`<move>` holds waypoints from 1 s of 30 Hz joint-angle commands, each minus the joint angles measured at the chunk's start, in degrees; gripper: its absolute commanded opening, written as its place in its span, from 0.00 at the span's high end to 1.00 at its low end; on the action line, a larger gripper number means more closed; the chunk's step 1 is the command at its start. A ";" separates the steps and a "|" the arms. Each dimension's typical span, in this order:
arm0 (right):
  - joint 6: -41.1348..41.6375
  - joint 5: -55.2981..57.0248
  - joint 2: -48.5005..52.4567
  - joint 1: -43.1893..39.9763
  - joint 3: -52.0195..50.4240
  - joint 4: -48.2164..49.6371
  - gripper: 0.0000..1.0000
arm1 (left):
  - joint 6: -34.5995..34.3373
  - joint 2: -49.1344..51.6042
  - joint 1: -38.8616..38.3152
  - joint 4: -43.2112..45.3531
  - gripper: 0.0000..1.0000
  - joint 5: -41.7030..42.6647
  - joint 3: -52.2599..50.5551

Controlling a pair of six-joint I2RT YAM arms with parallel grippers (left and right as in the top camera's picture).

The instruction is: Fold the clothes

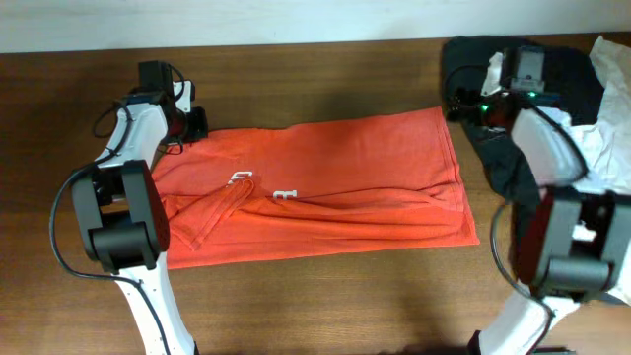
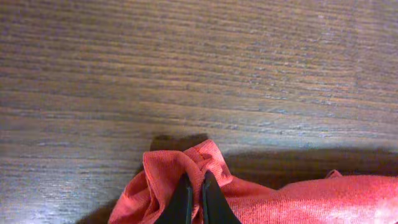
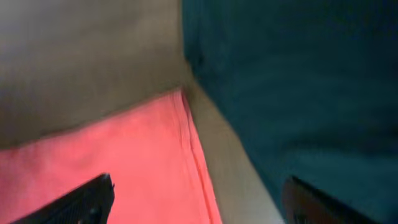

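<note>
With the left tool [image 2: 194, 199] pinching the shirt [image 1: 325, 177] at its 10 o'clock corner, the wide-open right tool [image 3: 199, 180] probably needs to grip the 2 o'clock corner next.

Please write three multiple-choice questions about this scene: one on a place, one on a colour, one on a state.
1. Where does the dark garment lie relative to the red-orange shirt? A. on it B. on the robot's left of it C. on the robot's right of it
2. What colour is the shirt's lettering? A. black B. white C. yellow
3. What is the state of the left gripper? A. shut on the shirt B. open C. shut on the dark garment
1 C: it lies past the shirt's right edge. 2 B: white marks show on the red cloth. 3 A: its fingers pinch a bunched corner.
</note>
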 commanded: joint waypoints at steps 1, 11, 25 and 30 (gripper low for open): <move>0.81 -1.81 7.96 3.08 0.66 7.91 0.15 | -0.87 -0.59 -0.17 -2.25 1.00 -0.42 -0.31; 5.07 1.64 16.68 6.25 0.66 18.14 0.20 | -1.51 -0.59 -0.15 -2.45 0.99 -0.42 -0.31; 5.79 3.21 18.36 6.36 0.66 20.63 0.96 | -1.49 -0.59 -0.15 -2.29 1.00 -0.42 -0.31; 5.81 4.57 16.87 5.57 2.05 16.65 0.96 | -1.51 -2.10 -0.15 -2.01 1.00 0.07 0.46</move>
